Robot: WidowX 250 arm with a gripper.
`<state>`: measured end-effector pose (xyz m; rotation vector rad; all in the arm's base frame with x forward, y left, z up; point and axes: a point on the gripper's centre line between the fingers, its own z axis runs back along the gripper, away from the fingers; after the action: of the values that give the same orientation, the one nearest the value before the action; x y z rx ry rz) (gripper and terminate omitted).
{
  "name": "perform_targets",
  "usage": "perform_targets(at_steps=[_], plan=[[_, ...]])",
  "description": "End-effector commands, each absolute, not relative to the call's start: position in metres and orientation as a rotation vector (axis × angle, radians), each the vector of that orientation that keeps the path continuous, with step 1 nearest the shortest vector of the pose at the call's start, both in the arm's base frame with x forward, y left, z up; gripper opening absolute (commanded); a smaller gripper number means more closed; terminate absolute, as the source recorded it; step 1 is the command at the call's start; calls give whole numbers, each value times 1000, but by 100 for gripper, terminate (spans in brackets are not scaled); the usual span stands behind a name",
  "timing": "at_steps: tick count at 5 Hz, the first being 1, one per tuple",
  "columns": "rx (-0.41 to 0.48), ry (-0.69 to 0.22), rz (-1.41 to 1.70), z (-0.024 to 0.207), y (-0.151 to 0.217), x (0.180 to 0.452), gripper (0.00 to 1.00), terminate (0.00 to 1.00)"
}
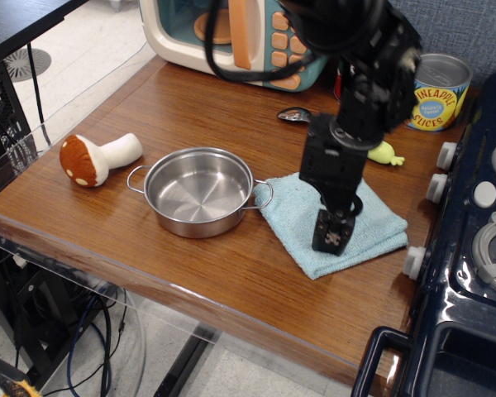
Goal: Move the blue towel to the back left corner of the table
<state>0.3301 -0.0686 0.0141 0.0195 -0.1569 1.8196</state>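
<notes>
The blue towel (288,212) lies folded on the brown table (190,99), right of centre, between the steel pan (200,192) and the toy stove. My gripper (331,237) points down over the towel's right front part, at or just above the cloth. I see the fingers edge-on as one dark block, so their gap does not show. The arm hides the towel's middle.
A toy mushroom (95,159) lies at the left. A toy microwave (231,33) fills the back left. A pineapple can (436,89) and a spoon (295,114) are at the back. The dark blue stove (479,248) borders the right.
</notes>
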Motion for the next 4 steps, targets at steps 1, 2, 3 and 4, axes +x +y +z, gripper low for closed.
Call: perform_targets(at_steps=[1, 2, 3, 4], plan=[[-15, -183, 1858, 10, -47, 341, 100, 0], [-2, -180, 1922, 6, -22, 345, 100, 0], [15, -194, 2013, 4, 12, 353, 100, 0], [34, -190, 2127, 0, 54, 358, 100, 0]])
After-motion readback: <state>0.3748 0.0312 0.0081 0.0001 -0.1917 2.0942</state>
